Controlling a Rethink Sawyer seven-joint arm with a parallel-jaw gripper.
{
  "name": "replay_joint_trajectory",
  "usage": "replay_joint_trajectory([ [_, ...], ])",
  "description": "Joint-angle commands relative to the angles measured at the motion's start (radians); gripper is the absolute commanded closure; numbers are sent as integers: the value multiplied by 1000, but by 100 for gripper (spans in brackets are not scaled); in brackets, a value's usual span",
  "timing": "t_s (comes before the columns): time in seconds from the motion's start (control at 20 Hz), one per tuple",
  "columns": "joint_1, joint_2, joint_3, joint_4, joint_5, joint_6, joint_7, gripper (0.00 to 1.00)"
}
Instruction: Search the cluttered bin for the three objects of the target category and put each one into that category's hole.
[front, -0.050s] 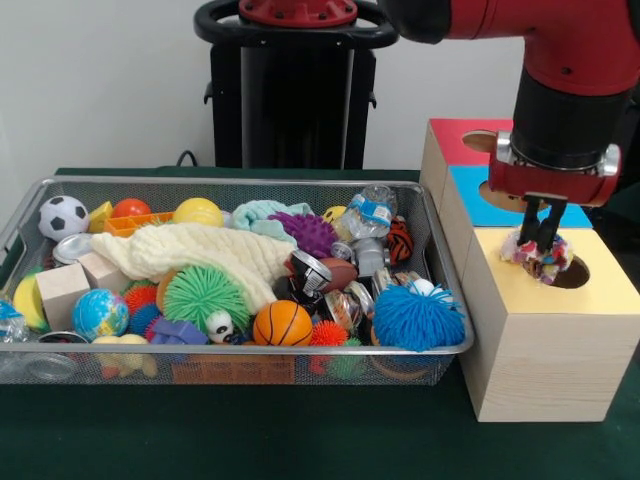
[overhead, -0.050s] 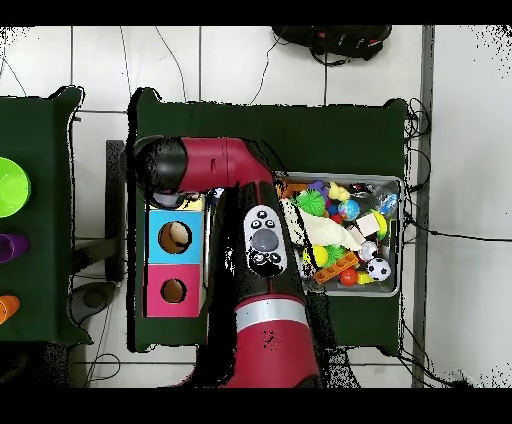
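Multicoloured fuzzy ball (front, -0.050s: 537, 255) in end effector (front, -0.050s: 541, 243), over yellow hole (front, -0.050s: 572, 272).

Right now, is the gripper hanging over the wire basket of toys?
No, the gripper is off to the side of the basket, over the hole in the yellow-topped wooden box, with its jaws shut on a small multicoloured fuzzy toy.

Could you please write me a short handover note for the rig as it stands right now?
Claw: shut on a multicoloured fuzzy ball, held directly at the hole in the yellow-topped box.
The wire bin beside the boxes is full of clutter, including a blue spiky ball and a green one.
Done: ball picked and carried over.
Left: release it, then search the bin for any others.
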Motion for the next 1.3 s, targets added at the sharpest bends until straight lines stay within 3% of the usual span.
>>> replay_joint_trajectory([
  [0.05,5,-12,6,250,-25,-55,64,100],
  [0.3,-2,21,26,231,-7,-203,111,100],
  [0.9,15,71,42,186,44,-372,158,100],
  [1.3,47,179,-8,98,20,-419,153,100],
])
